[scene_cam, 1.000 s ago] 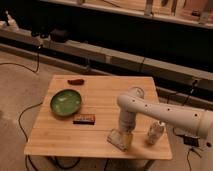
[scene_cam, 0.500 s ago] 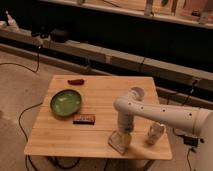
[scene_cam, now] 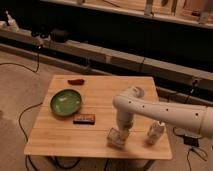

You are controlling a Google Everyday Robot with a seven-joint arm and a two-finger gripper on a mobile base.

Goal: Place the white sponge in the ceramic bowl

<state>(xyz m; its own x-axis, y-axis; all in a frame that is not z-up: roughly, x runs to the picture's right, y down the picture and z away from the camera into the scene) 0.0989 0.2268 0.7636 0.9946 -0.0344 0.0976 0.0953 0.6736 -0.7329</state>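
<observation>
Ceramic bowl (scene_cam: 66,102) green, darker rim, pale sheen. White sponge (scene_cam: 115,139) off-white. Box (scene_cam: 84,119) dark, reddish label. Tabletop (scene_cam: 105,92) pale wood grain. Hand (scene_cam: 123,132) whitish, directly above sponge near tabletop front edge.

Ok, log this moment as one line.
gripper: low over white sponge near table front edge | ceramic bowl: empty, apart | status: sponge not in bowl

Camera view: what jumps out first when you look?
The big white robot arm stretches in from the picture's right, its claw down at the white sponge near the table front edge. Next is the green ceramic bowl on the table's left side.
</observation>
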